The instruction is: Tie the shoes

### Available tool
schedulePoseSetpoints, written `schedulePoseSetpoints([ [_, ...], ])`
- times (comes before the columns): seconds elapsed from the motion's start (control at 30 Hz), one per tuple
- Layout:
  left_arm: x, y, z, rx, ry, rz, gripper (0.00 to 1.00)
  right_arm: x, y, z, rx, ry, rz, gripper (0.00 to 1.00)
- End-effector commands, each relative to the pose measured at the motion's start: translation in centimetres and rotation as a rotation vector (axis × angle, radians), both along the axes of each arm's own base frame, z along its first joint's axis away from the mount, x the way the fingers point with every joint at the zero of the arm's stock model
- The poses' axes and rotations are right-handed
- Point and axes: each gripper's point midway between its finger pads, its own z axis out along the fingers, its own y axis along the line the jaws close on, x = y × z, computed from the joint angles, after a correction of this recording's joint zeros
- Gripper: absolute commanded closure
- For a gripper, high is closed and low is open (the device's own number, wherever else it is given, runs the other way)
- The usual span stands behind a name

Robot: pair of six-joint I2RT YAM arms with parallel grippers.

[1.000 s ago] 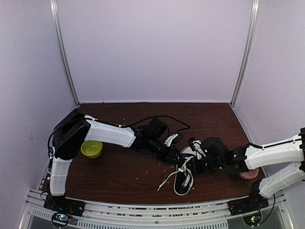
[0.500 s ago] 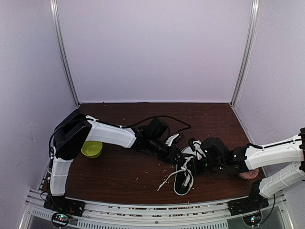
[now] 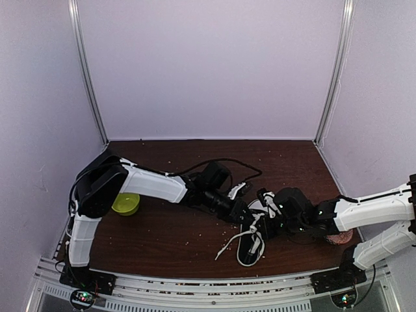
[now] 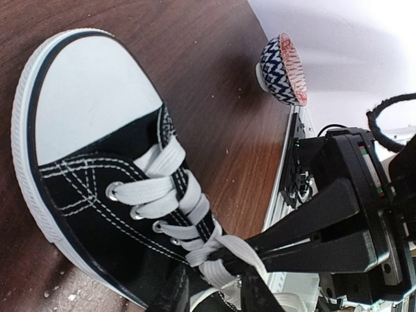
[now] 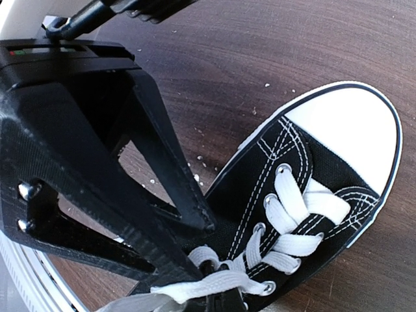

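**Top view.** The sneaker (image 3: 249,250) lies on the counter (image 3: 162,237) close to the near edge, a little right of centre. Its long axis runs roughly near to far. The toe is judged to point at the far side, with the heel end towards the near edge. The left gripper (image 3: 242,212) and right gripper (image 3: 261,221) meet over the lacing. A loose end of the laces (image 3: 227,247) trails toward the near left corner.

**Left wrist view.** The white toe cap (image 4: 91,97) points away from the camera. The right gripper's fingers converge on a strand at the top eyelets and pinch it. The left gripper's own fingers (image 4: 174,294) stand on either side of a strand. Whether they clamp it cannot be told.

**Right wrist view.** The toe cap sits at the upper right, and a strand runs flat across the bottom of the picture. This view does not settle the left gripper's hold either.

**Handling, as judged.**
- The shoe is light, with a soft canvas upper and a stiff, grippy rubber sole.
- A hard pull may drag the shoe across the counter.
- The laces are flat, limp and likely to slip.
- The laces are best taken close above the top eyelets or near the free ends.
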Motion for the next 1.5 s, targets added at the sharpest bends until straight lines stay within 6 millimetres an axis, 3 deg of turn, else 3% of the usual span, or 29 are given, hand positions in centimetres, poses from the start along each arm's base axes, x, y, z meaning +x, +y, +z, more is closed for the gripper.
schedulePoseSetpoints([
  [0.0,-1.1,-1.1,0.2,-0.053,0.007,-0.050,0.72,-0.2,-0.2,0.0,0.006,0.003,0.002,1.00],
  [0.37,-1.7,-1.7,0.5,-0.077,0.029,-0.062,1.00,-0.1,-0.2,0.4,0.019,-0.004,0.002,1.00],
  [0.67,-0.8,-1.3,1.3,-0.073,-0.006,-0.009,1.00,-0.2,-1.3,0.5,-0.011,-0.013,-0.022,1.00],
  [0.73,-0.5,-1.0,1.2,-0.064,-0.008,0.010,1.00,-0.5,-1.9,0.6,-0.028,-0.016,-0.024,0.93],
  [0.83,-0.1,-0.6,1.0,-0.057,-0.004,0.038,1.00,-0.9,-2.8,0.9,-0.029,-0.026,-0.025,0.73],
  [0.97,0.1,-0.5,1.2,-0.062,-0.004,0.046,1.00,-1.5,-2.9,2.7,0.033,-0.059,-0.004,0.53],
  [1.07,0.1,-0.5,1.3,-0.065,-0.003,0.047,1.00,-1.6,-2.5,4.3,0.080,-0.088,0.007,0.44],
  [1.23,0.1,-0.5,1.5,-0.067,-0.005,0.048,1.00,-1.1,-1.5,5.7,0.073,-0.125,0.012,0.42],
  [1.47,0.0,-0.5,1.6,-0.067,-0.004,0.046,1.00,-1.0,1.3,5.2,0.019,-0.126,0.089,0.49],
])
